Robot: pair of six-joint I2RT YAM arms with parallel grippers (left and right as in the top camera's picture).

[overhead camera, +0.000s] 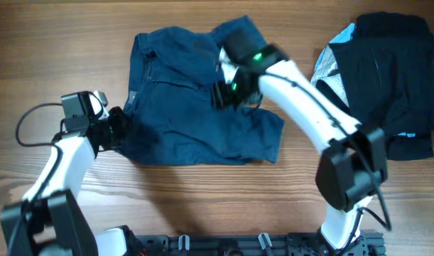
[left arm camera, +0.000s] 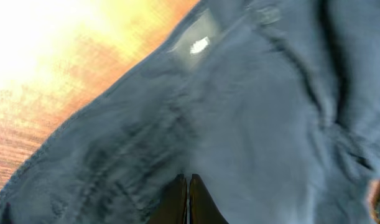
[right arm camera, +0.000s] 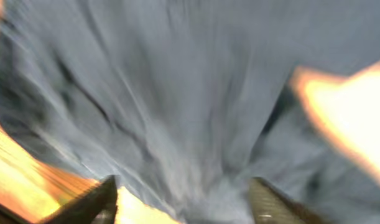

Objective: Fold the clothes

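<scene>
Dark blue shorts (overhead camera: 195, 107) lie spread on the wooden table, with one leg bunched at the top right. My left gripper (overhead camera: 119, 133) is at the shorts' left edge. In the left wrist view its fingers (left arm camera: 188, 179) are pressed together on the blue cloth (left arm camera: 252, 112). My right gripper (overhead camera: 227, 91) hovers over the upper right part of the shorts. In the right wrist view its fingers (right arm camera: 190, 198) stand wide apart with the blurred blue cloth (right arm camera: 196, 93) just beneath them.
A pile of black clothes (overhead camera: 387, 78) with a light grey-blue piece (overhead camera: 329, 67) lies at the far right. Bare wooden table (overhead camera: 60, 43) shows to the left and in front of the shorts.
</scene>
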